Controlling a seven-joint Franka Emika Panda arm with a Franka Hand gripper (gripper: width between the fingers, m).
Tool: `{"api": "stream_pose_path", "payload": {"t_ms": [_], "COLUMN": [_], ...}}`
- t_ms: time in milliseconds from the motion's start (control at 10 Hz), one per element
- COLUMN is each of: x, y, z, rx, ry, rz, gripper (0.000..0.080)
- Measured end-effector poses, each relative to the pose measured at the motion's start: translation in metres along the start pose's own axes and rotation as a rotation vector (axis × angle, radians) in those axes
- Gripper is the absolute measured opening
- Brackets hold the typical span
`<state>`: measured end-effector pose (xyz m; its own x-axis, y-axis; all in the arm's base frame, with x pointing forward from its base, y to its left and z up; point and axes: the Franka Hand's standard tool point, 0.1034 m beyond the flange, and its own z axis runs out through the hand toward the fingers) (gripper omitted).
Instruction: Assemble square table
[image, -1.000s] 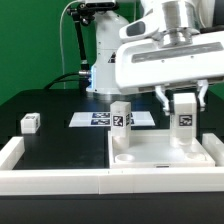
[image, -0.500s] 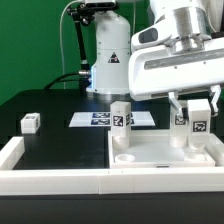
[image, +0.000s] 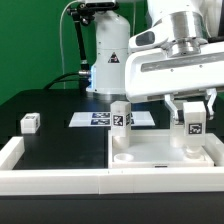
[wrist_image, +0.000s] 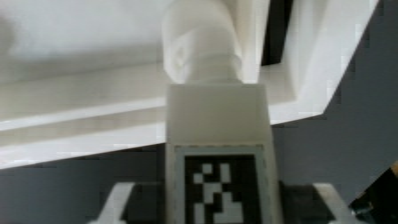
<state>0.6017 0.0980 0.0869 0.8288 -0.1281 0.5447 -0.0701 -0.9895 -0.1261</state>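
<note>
The fingers (image: 173, 104) grasp a leg post (image: 190, 126) upright, long axis vertical, directly above the tabletop (image: 160, 150) corner on the exterior view's right; seating it means going straight down.

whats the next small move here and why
Probably ease the leg post down into the square table's corner on the exterior view's right, then twist it in. The gripper is shut on it, upright above that corner; the wrist view shows its tip close to the slab, seating unclear.

Marker board (image: 90, 119) flat on black table (image: 60, 142).
</note>
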Motion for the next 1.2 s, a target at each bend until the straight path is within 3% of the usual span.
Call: {"api": "stream_pose_path", "payload": {"t_ms": [600,800,1200], "x": [-0.006,-0.015,-0.021], "y": [0.002,-0.010,-0.015], "z": [0.005,0.007,0.004], "rx": [-0.003,-0.002,-0.013], "ry": [-0.011,-0.013,-0.004], "rz": [0.005,0.017,0.029], "gripper": [0.0291,0.0291,0.0291]}}
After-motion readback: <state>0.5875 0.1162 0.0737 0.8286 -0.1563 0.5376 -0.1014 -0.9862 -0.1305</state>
